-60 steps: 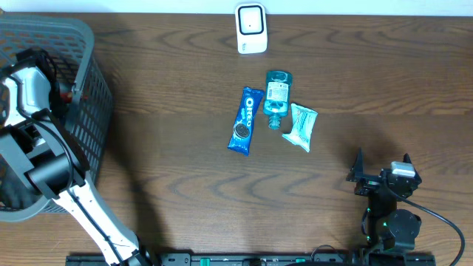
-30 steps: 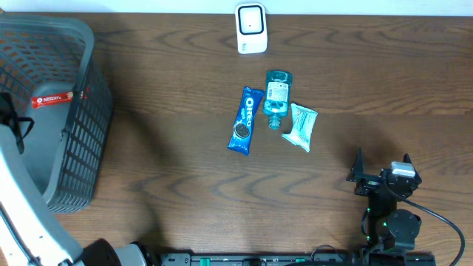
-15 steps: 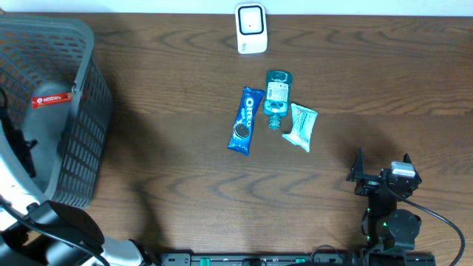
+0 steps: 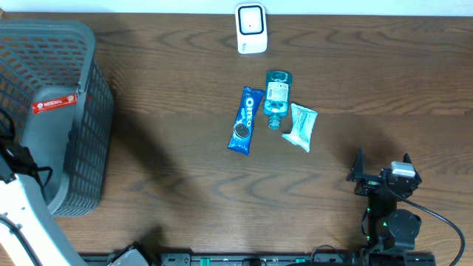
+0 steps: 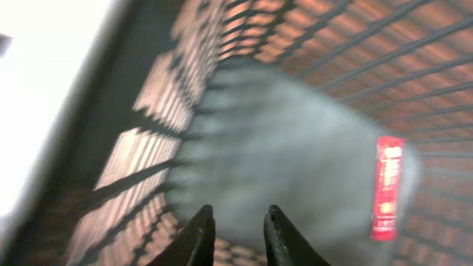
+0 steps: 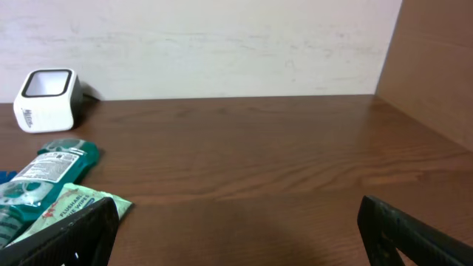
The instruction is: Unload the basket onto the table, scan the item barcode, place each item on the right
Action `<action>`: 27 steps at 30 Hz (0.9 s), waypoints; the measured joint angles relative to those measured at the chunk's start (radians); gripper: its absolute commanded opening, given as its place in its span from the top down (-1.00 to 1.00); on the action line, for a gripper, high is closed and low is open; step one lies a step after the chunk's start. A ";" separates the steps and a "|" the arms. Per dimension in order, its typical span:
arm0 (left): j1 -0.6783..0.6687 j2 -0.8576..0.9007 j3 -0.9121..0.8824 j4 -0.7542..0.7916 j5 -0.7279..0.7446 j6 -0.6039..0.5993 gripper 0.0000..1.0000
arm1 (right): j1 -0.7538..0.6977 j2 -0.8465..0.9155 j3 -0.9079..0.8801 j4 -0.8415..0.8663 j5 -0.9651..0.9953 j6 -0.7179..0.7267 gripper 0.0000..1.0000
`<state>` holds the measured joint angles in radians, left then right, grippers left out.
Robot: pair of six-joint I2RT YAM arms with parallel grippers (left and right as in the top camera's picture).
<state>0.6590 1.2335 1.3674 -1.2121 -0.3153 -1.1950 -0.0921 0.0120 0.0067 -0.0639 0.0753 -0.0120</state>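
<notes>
our left gripper point(image 5: 235, 233) hangs over the grey mesh basket point(image 4: 89, 125). its jaws stand a narrow gap apart with nothing between them. below it the red nescafé sachet point(image 4: 55, 104) lies flat on the basket floor, clear of the fingers; the wrist view is blurred. our right gripper point(image 6: 236, 229) is held well above the near right of the wooden table point(image 4: 170, 170), jaws spread wide and empty. the white barcode scanner point(image 4: 250, 28) stands at the far edge. mid-table, close together, lie an oreo pack point(image 4: 246, 120), a teal bottle point(image 4: 277, 96) and a wipes packet point(image 4: 302, 126).
</notes>
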 measured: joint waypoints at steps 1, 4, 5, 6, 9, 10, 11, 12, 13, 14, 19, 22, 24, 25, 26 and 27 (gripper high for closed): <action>0.000 0.008 0.000 0.038 -0.001 0.016 0.48 | 0.000 0.000 0.000 0.000 0.000 0.000 -0.98; 0.000 0.059 0.000 0.128 -0.001 0.042 0.45 | 0.000 0.000 0.000 0.000 0.000 0.000 -0.99; 0.000 0.084 0.000 0.155 0.001 0.048 0.40 | 0.000 0.000 0.000 0.000 0.000 0.000 -0.98; 0.000 0.111 0.000 0.180 0.004 0.053 0.33 | 0.000 0.000 0.000 0.000 0.000 0.000 -0.98; 0.000 0.201 -0.001 0.281 0.031 0.083 0.00 | 0.000 0.000 0.000 0.000 0.000 0.000 -0.99; -0.001 0.234 -0.001 0.318 0.043 0.095 -0.07 | 0.000 0.000 0.000 0.000 0.000 0.000 -0.99; -0.001 0.267 -0.001 0.354 0.057 0.103 -0.12 | 0.000 0.000 0.000 0.000 0.000 0.000 -0.99; -0.001 0.300 -0.001 0.388 0.071 0.108 -0.16 | 0.000 0.000 0.000 0.000 0.000 0.000 -0.98; -0.001 0.335 -0.002 0.420 0.087 0.118 -0.21 | 0.000 0.000 0.000 0.000 0.000 0.000 -0.98; -0.001 0.367 -0.002 0.455 0.105 0.127 -0.26 | 0.000 0.000 0.000 0.000 0.000 0.000 -0.99; -0.010 0.508 -0.002 0.611 0.184 0.172 -0.50 | 0.000 0.000 0.000 0.000 0.000 0.000 -0.99; -0.030 0.578 -0.002 0.666 0.209 0.190 -0.78 | 0.000 0.000 0.000 0.000 0.000 0.000 -0.98; -0.047 0.613 -0.002 0.710 0.216 0.197 -0.93 | 0.000 0.000 0.000 0.000 0.000 0.000 -0.98; -0.055 0.625 -0.002 0.730 0.217 0.199 -0.99 | 0.000 0.000 0.000 0.000 0.000 0.000 -0.98; -0.064 0.637 -0.002 0.751 0.221 0.200 -1.00 | 0.000 0.000 0.000 0.000 0.000 0.000 -0.99; -0.071 0.645 -0.002 0.768 0.224 0.197 -1.00 | 0.000 0.000 0.000 0.000 0.000 0.000 -0.99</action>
<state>0.5880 1.8786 1.3659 -0.4442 -0.0914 -0.9977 -0.0921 0.0120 0.0067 -0.0639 0.0750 -0.0120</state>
